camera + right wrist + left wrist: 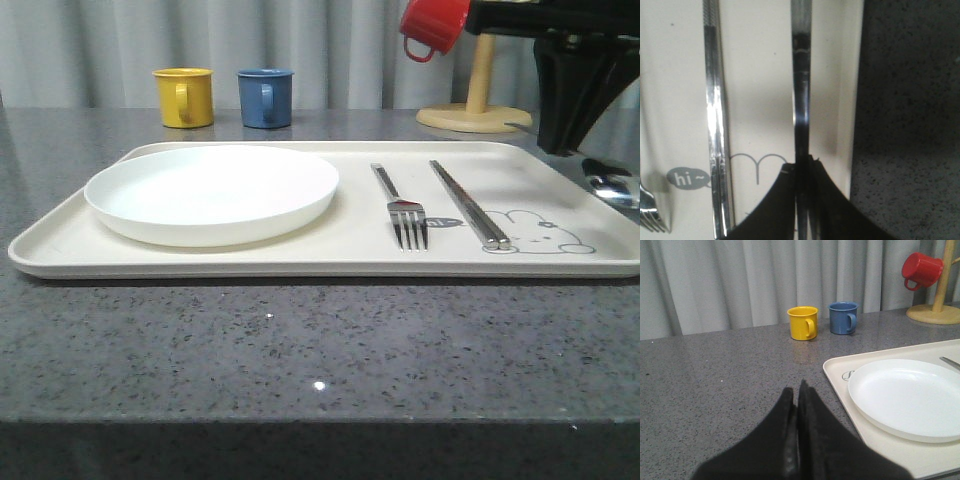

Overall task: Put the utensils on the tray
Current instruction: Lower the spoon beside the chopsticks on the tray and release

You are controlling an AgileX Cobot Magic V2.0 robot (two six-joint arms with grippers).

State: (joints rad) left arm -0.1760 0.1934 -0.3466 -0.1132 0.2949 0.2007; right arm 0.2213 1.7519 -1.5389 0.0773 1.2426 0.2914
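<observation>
Spoon (801, 100) gripped in right jaws (802, 220), handle lengthwise beside chopsticks (715, 125), left jaws (796, 405) closed empty

The left tool (797, 405) hangs over the bare grey tabletop (715, 380), its black fingers (782, 412) pressed together. Just beside it lies the tray (837, 380) carrying a white plate (905, 397). Near the far edge stand a yellow mug (802, 323) and a blue mug (842, 317), close together. A red mug (921, 270) hangs on a wooden stand (937, 310).
</observation>
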